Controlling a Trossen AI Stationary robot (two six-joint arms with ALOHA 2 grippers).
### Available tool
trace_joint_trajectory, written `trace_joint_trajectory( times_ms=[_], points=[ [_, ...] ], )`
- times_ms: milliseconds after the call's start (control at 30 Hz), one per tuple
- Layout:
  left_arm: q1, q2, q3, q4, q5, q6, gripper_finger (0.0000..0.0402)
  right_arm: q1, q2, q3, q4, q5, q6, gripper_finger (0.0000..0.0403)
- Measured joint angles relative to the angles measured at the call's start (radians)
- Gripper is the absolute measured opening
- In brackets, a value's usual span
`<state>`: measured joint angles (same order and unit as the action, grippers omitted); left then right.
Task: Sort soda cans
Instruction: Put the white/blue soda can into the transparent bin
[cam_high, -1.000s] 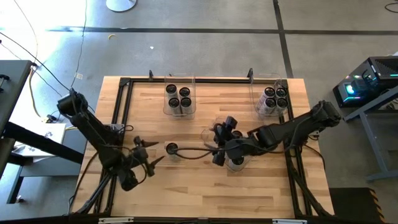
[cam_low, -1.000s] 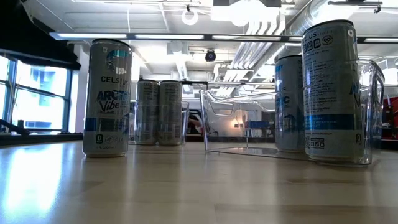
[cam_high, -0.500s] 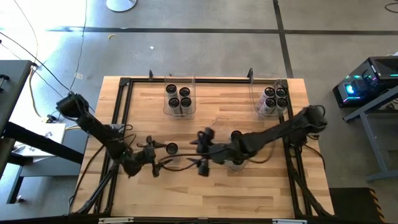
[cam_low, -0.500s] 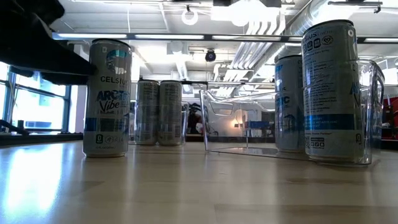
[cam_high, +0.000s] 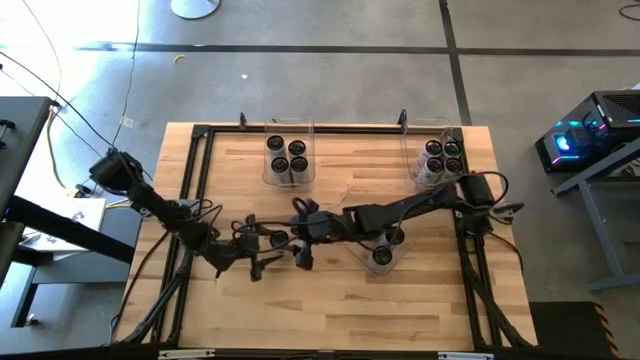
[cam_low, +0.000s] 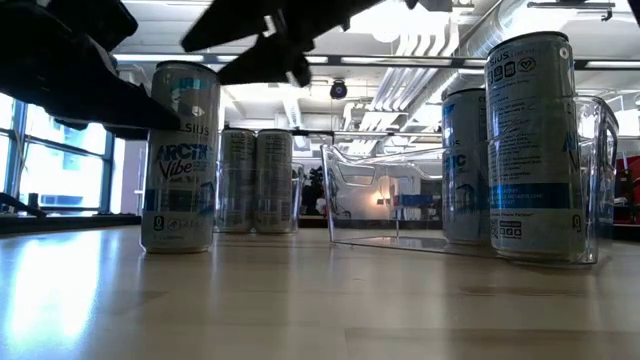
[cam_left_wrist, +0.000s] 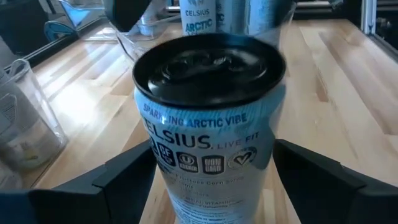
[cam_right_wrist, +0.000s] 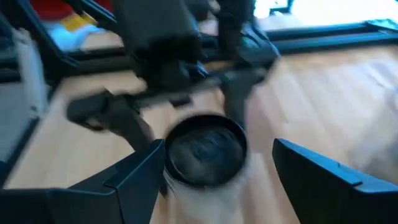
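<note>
The lone can (cam_high: 276, 238) is standing mid-table, saying "CELSIUS ARCTIC Vibe". The left gripper (cam_high: 262, 244) is spreading its fingers on both sides of it, maybe not touching. The right gripper (cam_high: 300, 233), open too, is hanging just beside it. Farther cans (cam_high: 287, 154) are sitting in a clear bin (cam_high: 268, 176), labels too small.

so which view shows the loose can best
Left wrist view: the can fills it, label readable. High view shows only its dark top; low view its side; right wrist view a blurred top.
</note>
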<state>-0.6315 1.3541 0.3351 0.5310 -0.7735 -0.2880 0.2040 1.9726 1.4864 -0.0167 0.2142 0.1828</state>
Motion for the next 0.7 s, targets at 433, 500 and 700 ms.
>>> trace_joint_trajectory(
  times_ms=[433,500,700],
  points=[
    [0.031,0.105,0.000,0.165,0.059,0.061,0.0259,-0.008,0.093,0.001,0.107,-0.058,-0.093,0.0291],
    [0.031,0.112,0.000,0.173,0.059,0.061,0.0258,-0.008,0.093,0.001,0.105,-0.058,-0.084,0.0289],
    [0.031,0.118,0.000,0.181,0.069,0.069,0.0278,-0.004,0.093,0.001,0.092,-0.065,-0.070,0.0238]
  ],
)
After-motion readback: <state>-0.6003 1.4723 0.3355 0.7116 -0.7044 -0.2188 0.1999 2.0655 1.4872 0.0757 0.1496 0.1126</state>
